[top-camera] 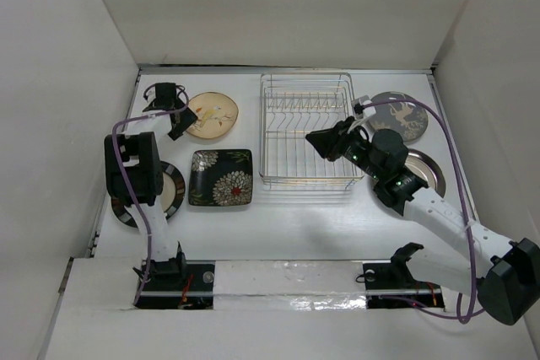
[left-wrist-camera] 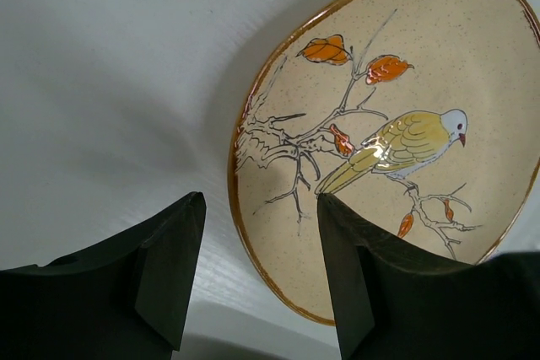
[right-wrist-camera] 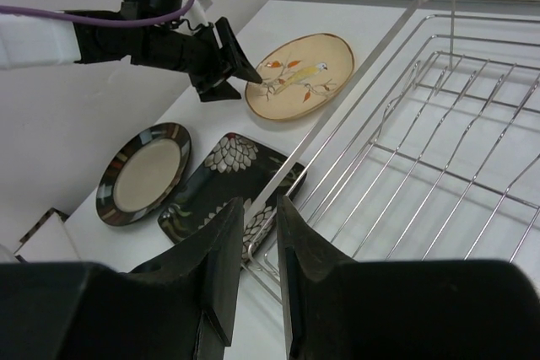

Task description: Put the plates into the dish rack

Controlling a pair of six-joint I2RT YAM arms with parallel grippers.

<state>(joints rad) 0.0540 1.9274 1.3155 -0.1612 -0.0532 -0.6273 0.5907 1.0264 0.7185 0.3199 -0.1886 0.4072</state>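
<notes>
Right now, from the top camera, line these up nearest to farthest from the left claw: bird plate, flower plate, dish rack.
1. Bird plate, right beside the left claw.
2. Flower plate, closer to the arm bases.
3. Dish rack, in the middle.

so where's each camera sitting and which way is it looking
Top external: above and behind the bases, looking down on the table, rack and plates; left arm and right arm show.
Left wrist: on the left arm, facing the bird plate close up; its open jaws show.
Right wrist: on the right arm over the rack, facing left; its jaws and the left arm show.
Shared: all three see the bird plate.
</notes>
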